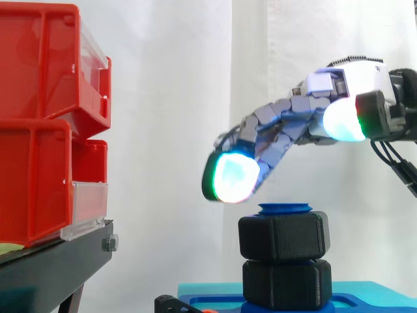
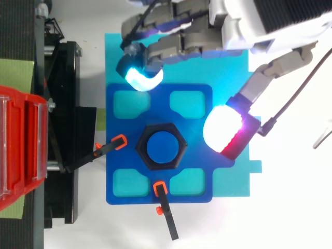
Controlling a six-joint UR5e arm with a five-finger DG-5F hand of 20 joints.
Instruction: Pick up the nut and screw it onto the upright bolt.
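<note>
— So, where's the nut (image 1: 281, 236)?
— On the upright bolt (image 2: 161, 147), centre of the blue plate (image 2: 197, 116). My hand (image 2: 270, 21) hovers above, fingers (image 1: 270, 134) loose, holding nothing. White curtain (image 1: 169, 98) behind, red bins (image 1: 39, 78) past its left edge.

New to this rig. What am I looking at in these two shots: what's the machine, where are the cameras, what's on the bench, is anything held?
The machine is a robot arm ending in a robot hand with fingers and a thumb. The glowing pads are its own fingertips, not lamps. One picture is taken level from the side and the other from straight above, and both show the same work.

A blue fixture plate lies on a teal board, with two orange-tipped clamps at its edges. An upright blue bolt rises from the plate. A black hex nut sits around the bolt near its top, and a second black hex piece sits below it. Red bins on a black stand are at the left of both views.

The robot hand is open and holds nothing. Its fingertips hover above and beside the nut, apart from it.
</note>
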